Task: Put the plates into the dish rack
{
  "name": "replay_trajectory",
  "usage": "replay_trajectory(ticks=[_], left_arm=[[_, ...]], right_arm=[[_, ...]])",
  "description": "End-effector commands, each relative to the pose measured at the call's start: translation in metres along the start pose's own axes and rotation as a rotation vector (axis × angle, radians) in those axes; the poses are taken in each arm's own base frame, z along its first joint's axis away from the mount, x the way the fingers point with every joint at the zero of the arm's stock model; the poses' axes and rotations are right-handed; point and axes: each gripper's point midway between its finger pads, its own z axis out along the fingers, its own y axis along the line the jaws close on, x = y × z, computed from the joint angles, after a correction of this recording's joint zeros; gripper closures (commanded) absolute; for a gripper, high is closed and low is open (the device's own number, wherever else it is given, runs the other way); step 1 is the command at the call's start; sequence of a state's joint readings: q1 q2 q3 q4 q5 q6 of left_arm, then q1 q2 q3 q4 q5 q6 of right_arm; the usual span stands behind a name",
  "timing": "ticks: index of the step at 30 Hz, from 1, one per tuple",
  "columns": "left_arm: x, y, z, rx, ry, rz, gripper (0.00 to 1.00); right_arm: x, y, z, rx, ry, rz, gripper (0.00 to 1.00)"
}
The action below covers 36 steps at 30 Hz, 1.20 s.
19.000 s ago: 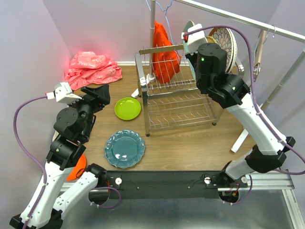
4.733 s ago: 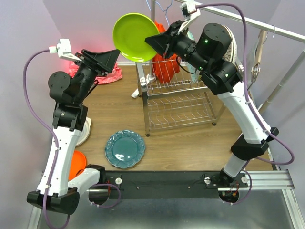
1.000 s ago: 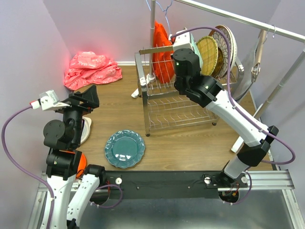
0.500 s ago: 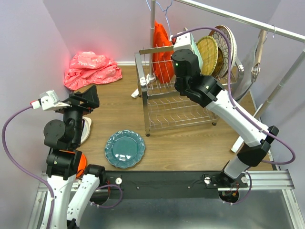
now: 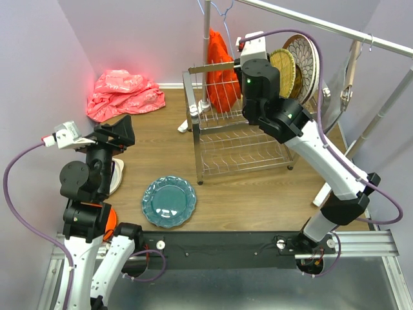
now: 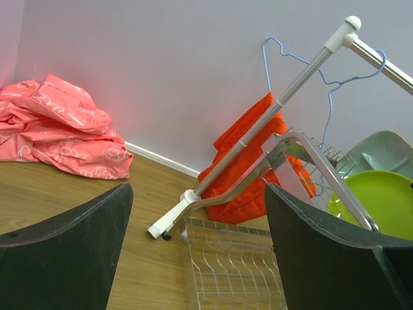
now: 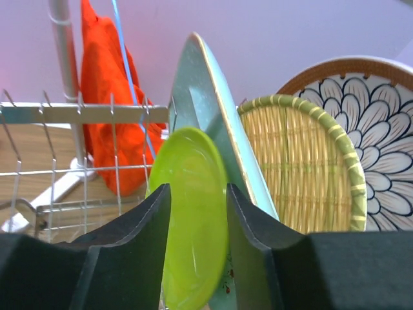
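Observation:
The dish rack [image 5: 239, 145] stands at the back of the table. On its upper tier a lime green plate [image 7: 193, 219] stands on edge against a mint tray [image 7: 213, 116], then a woven-yellow plate [image 7: 303, 168] and a white petal-patterned plate [image 7: 374, 129]. My right gripper [image 7: 197, 188] is open, one finger on each side of the lime plate's rim. A teal scalloped plate [image 5: 169, 201] lies flat near the front. An orange plate [image 5: 106, 223] and a pale plate [image 5: 116, 174] sit partly hidden under my left arm. My left gripper [image 6: 199, 194] hangs open and empty, facing the rack.
A pink cloth [image 5: 126, 93] is heaped in the back left corner. A red-orange cloth [image 5: 219, 71] hangs on a hanger from the metal clothes rail [image 5: 322, 26] behind the rack. The rail's white foot [image 6: 169, 225] rests beside the rack. Purple walls close the left and back.
My right gripper's jaws have spread apart around the lime green plate, which stays standing in the rack, and that wrist has shifted slightly right. The left arm has moved a little.

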<state>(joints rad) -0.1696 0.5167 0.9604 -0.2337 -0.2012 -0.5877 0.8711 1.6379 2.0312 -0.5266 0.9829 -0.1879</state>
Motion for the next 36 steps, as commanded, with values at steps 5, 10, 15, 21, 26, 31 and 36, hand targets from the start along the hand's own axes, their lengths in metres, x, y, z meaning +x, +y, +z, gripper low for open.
replay_trajectory(ticks=[5, 10, 15, 21, 26, 31, 36], left_arm=[[-0.001, -0.003, 0.005, 0.012, -0.003, 0.002, 0.08], [-0.002, -0.005, 0.007, 0.015, -0.002, 0.007, 0.08], [-0.002, -0.006, 0.008, 0.017, 0.003, 0.007, 0.08], [-0.002, -0.008, 0.009, 0.023, 0.008, 0.008, 0.08], [0.004, -0.008, 0.009, 0.029, 0.038, 0.013, 0.08], [0.017, -0.007, 0.005, 0.035, 0.098, 0.024, 0.08], [0.035, -0.006, 0.000, 0.042, 0.184, 0.028, 0.08]], right_arm=[[-0.035, 0.003, -0.015, -0.143, -0.084, 0.027, 0.46], [-0.046, 0.014, -0.024, -0.255, -0.129, 0.017, 0.43], [-0.054, 0.019, -0.031, -0.325, -0.165, 0.007, 0.42], [-0.066, 0.028, -0.041, -0.421, -0.213, 0.006, 0.36], [-0.080, 0.044, -0.056, -0.562, -0.282, -0.016, 0.18], [-0.085, 0.062, -0.067, -0.673, -0.314, -0.003, 0.00], [-0.088, 0.076, -0.075, -0.751, -0.337, 0.011, 0.00]])
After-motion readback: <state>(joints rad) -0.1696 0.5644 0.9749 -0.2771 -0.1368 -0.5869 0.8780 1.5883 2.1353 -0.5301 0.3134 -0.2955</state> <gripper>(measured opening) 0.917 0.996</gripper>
